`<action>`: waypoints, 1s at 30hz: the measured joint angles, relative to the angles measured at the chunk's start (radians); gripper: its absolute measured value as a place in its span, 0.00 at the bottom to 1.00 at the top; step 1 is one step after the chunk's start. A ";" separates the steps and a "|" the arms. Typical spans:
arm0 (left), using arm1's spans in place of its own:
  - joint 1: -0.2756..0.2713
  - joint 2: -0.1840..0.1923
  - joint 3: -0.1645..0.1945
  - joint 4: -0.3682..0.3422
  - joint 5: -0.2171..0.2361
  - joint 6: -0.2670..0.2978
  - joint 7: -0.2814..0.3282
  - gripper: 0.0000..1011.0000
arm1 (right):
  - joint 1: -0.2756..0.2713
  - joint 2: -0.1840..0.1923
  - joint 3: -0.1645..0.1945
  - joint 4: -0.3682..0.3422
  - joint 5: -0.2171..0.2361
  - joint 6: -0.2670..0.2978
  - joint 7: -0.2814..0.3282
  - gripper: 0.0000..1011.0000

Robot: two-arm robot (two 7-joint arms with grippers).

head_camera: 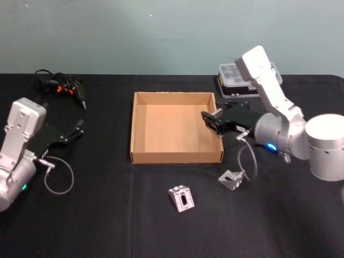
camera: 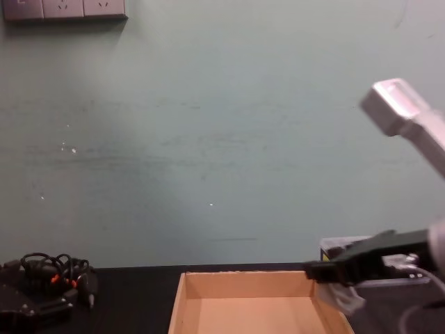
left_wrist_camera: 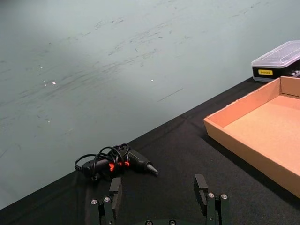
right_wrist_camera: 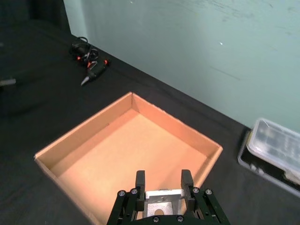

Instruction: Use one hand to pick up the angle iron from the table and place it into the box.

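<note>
Black blocky-fingered right gripper: clamped on 1 silver metal angle iron, held over the right wall of the shallow tan cardboard box. 2nd angle iron and 3rd angle iron: on matte black table, before box. Left gripper: fingers apart, table's left side.

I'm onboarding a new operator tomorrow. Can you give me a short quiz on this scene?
1. True or false: the box already contains an angle iron.
2. The right gripper, above the box's right wall, is: A open; B shut on an angle iron; C shut on a cable.
3. How many loose angle irons lie on the table before the box?
Key: 1 false; 2 B; 3 two. The left gripper is parked open at the table's left.
</note>
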State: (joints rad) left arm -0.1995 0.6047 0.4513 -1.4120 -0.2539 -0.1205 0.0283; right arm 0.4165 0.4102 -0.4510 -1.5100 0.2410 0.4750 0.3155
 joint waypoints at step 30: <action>0.000 0.000 0.000 0.000 0.000 0.000 0.000 1.00 | 0.271 -0.267 -0.073 0.574 -0.114 -0.201 0.065 0.46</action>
State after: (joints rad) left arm -0.1995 0.6047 0.4514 -1.4120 -0.2539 -0.1206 0.0283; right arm 0.6880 0.1430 -0.5240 -0.9359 0.1274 0.2738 0.3806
